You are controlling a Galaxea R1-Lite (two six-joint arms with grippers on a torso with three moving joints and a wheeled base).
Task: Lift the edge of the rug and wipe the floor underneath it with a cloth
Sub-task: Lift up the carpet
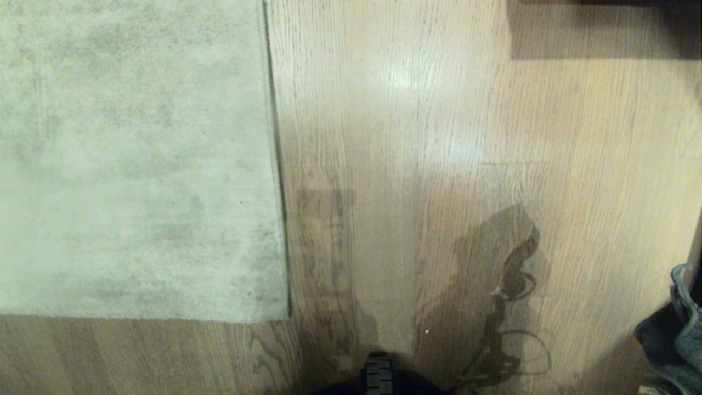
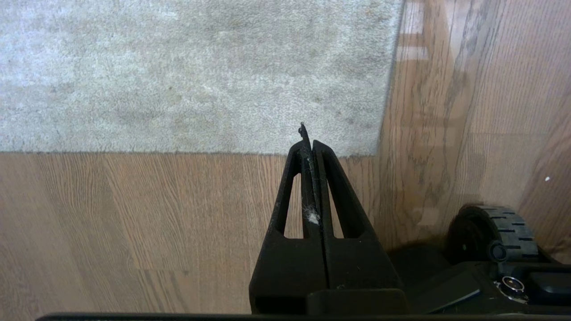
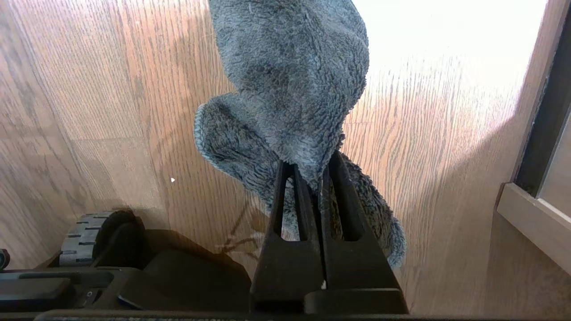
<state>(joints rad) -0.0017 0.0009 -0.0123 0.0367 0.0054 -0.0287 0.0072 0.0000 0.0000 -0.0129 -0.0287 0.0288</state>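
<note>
We have the cloth (image 3: pixel 290 89) pinched in the right pincer (image 3: pixel 317 178), whose jaws are closed on a fold of it so that the rest bunches and hangs free above the floor (image 3: pixel 111 89). The left pincer (image 2: pixel 311 145) is closed and empty, with a bit of lint caught between its fingers, and it hangs over bare floor just off the rug's near border, close to the corner. The rug edge (image 1: pixel 279 192) lies flat; its square corner (image 1: pixel 285 317) sits on the planks just ahead of our base wheel (image 1: pixel 378 376).

The step in hand, as we judge it, is lifting that edge. To do it well we should open the left pincer, come in low at the corner where both borders meet, slide one finger under the backing and close on the pile, then raise it only enough to let the cloth pass beneath. The right arm should bring the cloth in flat, not bunched.

Neither arm shows in the head view; only their shadows fall on the floor. At that view's right edge a dark, partly cut-off object (image 1: pixel 680 329) is too clipped to name. The rug's underside and the floor beneath it are hidden.
</note>
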